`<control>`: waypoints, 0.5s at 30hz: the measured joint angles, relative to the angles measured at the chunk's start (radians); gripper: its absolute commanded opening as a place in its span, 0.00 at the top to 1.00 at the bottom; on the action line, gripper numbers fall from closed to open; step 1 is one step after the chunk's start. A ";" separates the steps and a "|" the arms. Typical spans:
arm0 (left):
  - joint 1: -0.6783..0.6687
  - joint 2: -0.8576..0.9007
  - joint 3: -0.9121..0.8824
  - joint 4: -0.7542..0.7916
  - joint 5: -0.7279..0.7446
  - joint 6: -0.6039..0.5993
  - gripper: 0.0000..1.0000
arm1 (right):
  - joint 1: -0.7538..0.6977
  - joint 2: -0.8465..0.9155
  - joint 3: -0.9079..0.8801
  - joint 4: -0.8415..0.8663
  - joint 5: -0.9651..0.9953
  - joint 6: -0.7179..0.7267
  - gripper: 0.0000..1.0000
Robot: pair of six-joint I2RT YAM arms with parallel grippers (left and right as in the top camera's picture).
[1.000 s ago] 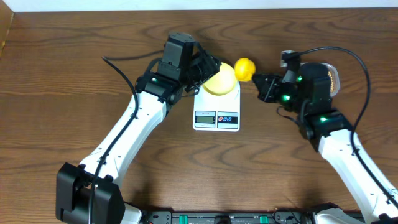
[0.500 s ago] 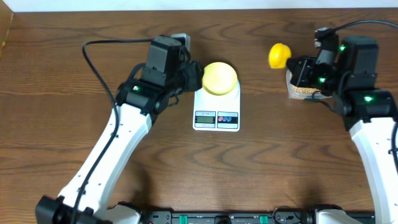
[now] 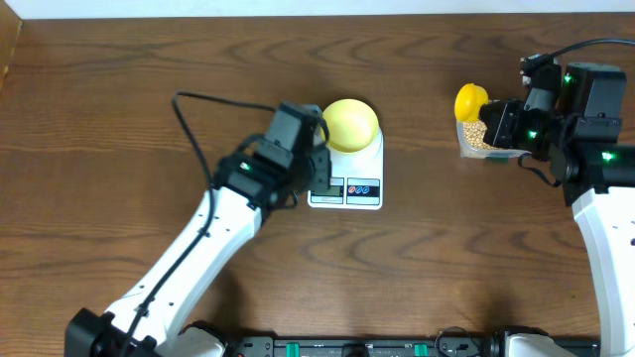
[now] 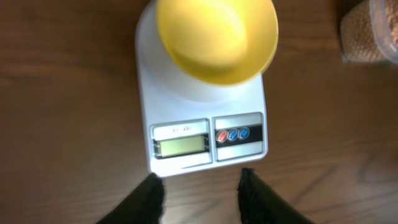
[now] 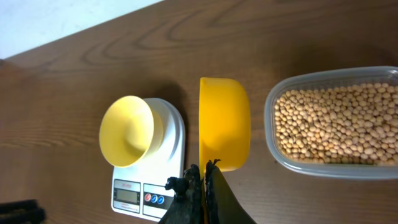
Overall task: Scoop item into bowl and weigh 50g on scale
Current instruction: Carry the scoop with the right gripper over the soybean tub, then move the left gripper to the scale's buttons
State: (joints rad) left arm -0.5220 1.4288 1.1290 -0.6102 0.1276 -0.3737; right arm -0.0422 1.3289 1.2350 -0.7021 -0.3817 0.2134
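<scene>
Over the dark, grained wooden table (image 3: 119,119), the left gripper (image 4: 202,196) is held over the left edge of the scale (image 3: 345,188), with its two black fingers set apart and nothing gripped between them; only their tips are seen in the wrist view. The scale is a white, smooth, rectangular block with rounded corners, a small greyish display and coloured round buttons on its front edge; the figures on the display are too blurred to be read. On the rear part of the scale the bowl (image 3: 350,124) is seated, round, pale yellow and matt, about as wide as the platform beneath it. To the right of the scale a glossy yellow scoop (image 5: 224,124) is held on edge, so that its hollow is hidden. Farther right of the scale a clear, rounded-rectangular plastic container (image 5: 336,169) is filled with the beans (image 5: 336,124), small, round and tan; its right end is cut off in the wrist view. The scoop's handle is clamped by the fully closed fingers of the right gripper (image 5: 204,186). The scoop is held clear of the container.
</scene>
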 measured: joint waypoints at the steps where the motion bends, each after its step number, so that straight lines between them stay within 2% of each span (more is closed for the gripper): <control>1: -0.013 0.000 -0.023 0.026 0.000 -0.002 0.73 | 0.000 0.000 0.000 -0.003 0.002 -0.003 0.99; 5: -0.062 0.003 -0.098 0.120 0.000 -0.019 0.85 | 0.000 0.000 0.000 -0.006 0.008 -0.011 0.99; 15: -0.144 0.162 -0.109 0.217 -0.058 -0.019 0.92 | 0.000 0.000 0.000 -0.013 0.014 -0.014 0.99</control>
State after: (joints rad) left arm -0.6659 1.5909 1.0199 -0.3935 0.0692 -0.3931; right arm -0.0422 1.3289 1.2350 -0.7147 -0.3679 0.1997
